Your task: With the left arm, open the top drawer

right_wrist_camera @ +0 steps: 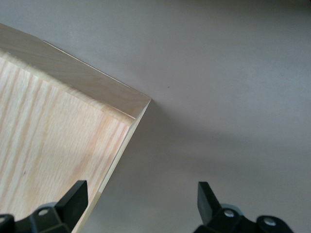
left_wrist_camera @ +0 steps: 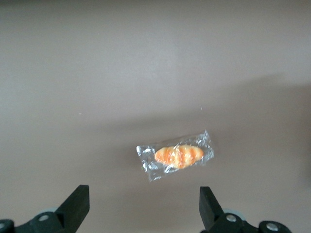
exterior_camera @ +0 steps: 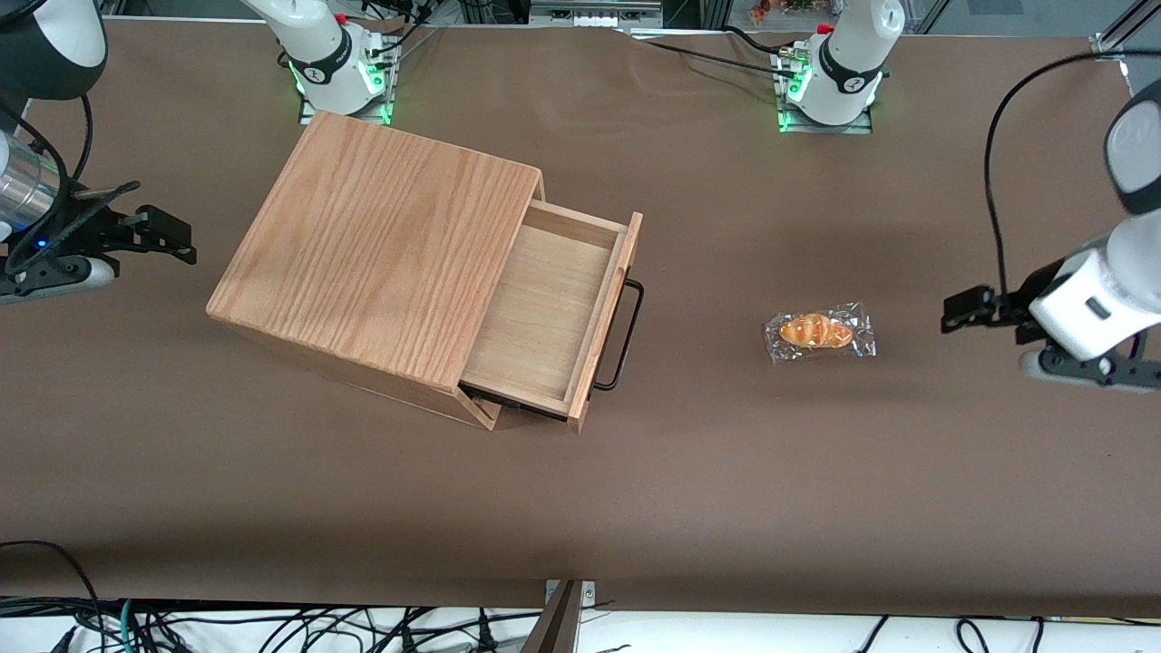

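Drawer (exterior_camera: 544, 313) stands pulled well out, handle (exterior_camera: 626, 336) free; gripper (exterior_camera: 963, 309) hangs far off, fingers (left_wrist_camera: 77, 204) spread wide above wrapped bun (left_wrist_camera: 178, 156), best kept clear

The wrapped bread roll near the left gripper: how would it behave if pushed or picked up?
The wrapped bread roll looks light and would probably slide. Its crinkled clear wrapper may slip or crumple. The open left gripper hangs apart from it, toward the working arm's end.

No legible text, labels, brands, numbers or signs found on any surface; markings on arm bases unreadable.
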Motion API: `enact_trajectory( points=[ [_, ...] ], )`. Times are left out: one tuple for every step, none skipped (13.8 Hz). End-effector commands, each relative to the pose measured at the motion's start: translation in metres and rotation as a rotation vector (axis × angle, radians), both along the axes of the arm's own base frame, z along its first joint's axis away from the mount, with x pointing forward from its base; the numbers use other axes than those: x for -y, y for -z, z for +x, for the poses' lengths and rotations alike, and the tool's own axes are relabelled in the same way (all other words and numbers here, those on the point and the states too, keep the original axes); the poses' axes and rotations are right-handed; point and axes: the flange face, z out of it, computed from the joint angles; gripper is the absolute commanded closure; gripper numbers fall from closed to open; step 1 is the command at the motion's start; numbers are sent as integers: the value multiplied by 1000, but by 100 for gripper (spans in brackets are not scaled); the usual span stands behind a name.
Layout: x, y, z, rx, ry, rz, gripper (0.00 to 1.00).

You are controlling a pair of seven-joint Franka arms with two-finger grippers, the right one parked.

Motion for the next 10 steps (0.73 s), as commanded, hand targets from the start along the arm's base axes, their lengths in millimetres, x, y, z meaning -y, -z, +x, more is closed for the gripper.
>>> enact_trajectory(
  points=[
    [4,-29,-49,24,61,23,0],
    [17,-37,-61,26,81,9,0],
    [28,-46,-70,35,91,7,0],
    [33,-52,-76,30,99,5,0],
    [33,-55,-79,13,101,5,0],
    [32,-55,-79,13,97,6,0],
    [27,-55,-79,13,85,7,0],
    [25,-56,-77,21,80,19,0],
    [25,-57,-76,27,79,16,0],
    [24,-58,-74,44,80,20,0]
  ],
)
